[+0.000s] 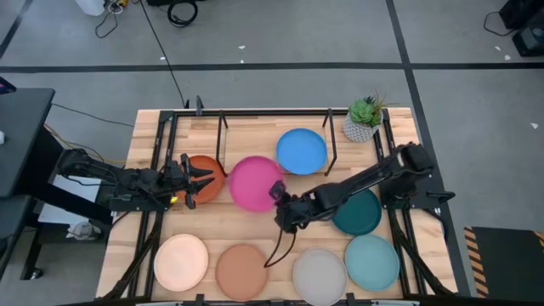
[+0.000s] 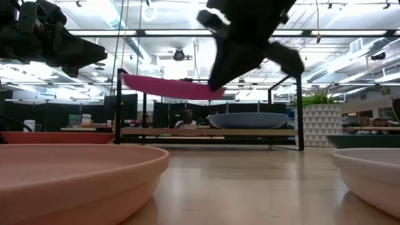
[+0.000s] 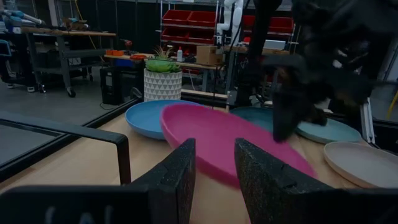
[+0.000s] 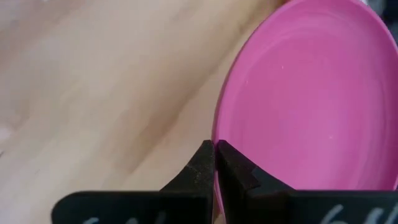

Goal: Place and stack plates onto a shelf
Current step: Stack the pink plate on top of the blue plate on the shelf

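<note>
The magenta plate (image 1: 253,182) (image 2: 169,87) hangs tilted in the air in front of the shelf (image 2: 187,132) (image 1: 251,136), in my right gripper (image 4: 215,152) (image 1: 279,194), which is shut on it. The blue plate (image 1: 302,150) (image 2: 247,120) rests flat on the shelf board. My left gripper (image 3: 214,168) (image 1: 200,180) is open above the orange-red plate (image 1: 211,170), pointing at the magenta plate (image 3: 236,140) without touching it. On the tabletop lie the dark teal (image 1: 359,212), light teal (image 1: 371,262), grey-beige (image 1: 319,276), terracotta (image 1: 241,272) and cream-peach (image 1: 181,262) plates. My right gripper pinches the magenta plate's rim (image 4: 219,124) between its two shut fingers, on the side of the plate toward the table's right and near edges. The plate is lifted clear of the table and tilted, its held side lower in the low view.
A potted plant (image 1: 364,119) in a white patterned pot stands at the shelf's right end. Black metal frame rods (image 1: 223,140) rise around the shelf. The left half of the shelf board is bare. Plates line the table's near edge.
</note>
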Controlling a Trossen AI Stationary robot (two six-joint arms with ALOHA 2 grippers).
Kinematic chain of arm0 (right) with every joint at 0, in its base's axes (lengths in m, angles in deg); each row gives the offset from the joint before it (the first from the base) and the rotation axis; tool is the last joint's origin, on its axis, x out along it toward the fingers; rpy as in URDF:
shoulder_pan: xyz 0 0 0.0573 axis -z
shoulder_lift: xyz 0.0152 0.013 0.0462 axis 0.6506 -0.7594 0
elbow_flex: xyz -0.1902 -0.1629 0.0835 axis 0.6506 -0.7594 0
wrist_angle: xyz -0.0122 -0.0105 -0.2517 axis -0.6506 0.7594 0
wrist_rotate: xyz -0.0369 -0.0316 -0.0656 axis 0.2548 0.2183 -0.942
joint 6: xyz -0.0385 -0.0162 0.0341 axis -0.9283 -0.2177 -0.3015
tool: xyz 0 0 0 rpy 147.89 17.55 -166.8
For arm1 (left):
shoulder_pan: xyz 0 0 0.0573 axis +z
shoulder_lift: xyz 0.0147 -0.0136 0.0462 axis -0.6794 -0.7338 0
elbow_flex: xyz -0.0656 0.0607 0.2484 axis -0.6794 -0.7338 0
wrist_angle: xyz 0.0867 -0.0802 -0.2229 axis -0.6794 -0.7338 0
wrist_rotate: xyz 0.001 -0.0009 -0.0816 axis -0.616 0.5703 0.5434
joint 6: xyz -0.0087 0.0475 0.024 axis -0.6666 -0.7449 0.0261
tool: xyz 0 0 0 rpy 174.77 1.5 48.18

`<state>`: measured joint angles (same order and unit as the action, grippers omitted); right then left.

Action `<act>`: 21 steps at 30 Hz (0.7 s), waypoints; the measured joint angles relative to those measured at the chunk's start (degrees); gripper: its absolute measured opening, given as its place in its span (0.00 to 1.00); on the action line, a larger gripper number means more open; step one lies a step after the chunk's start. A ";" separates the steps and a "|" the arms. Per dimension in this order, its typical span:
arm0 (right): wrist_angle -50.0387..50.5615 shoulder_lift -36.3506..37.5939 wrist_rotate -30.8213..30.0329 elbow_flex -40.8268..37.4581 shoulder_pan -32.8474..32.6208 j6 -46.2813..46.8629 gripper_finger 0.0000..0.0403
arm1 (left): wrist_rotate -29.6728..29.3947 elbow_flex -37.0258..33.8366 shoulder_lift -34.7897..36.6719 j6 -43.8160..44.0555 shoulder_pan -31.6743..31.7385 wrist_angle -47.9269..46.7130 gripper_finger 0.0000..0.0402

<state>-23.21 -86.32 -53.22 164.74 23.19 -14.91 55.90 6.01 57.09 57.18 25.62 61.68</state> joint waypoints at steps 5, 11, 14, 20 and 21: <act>8.20 5.07 -0.03 0.00 2.97 11.28 0.03 | 0.00 -0.01 0.00 0.00 0.01 0.02 0.30; 16.19 7.65 4.52 0.00 8.62 21.98 0.03 | -0.01 0.00 0.00 -0.02 0.00 0.03 0.30; 17.98 7.62 6.81 -0.12 11.68 25.21 0.03 | 0.00 0.00 0.00 -0.02 0.00 0.04 0.30; 16.07 7.97 6.86 -2.98 15.50 27.10 0.03 | 0.00 -0.01 0.00 0.00 0.01 -0.25 0.30; 15.82 7.95 6.95 -3.40 16.05 27.65 0.03 | 0.00 0.00 0.00 0.00 0.00 -0.47 0.30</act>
<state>-7.39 -78.37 -46.27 161.34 39.24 12.74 55.90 6.01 57.09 57.18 25.62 61.21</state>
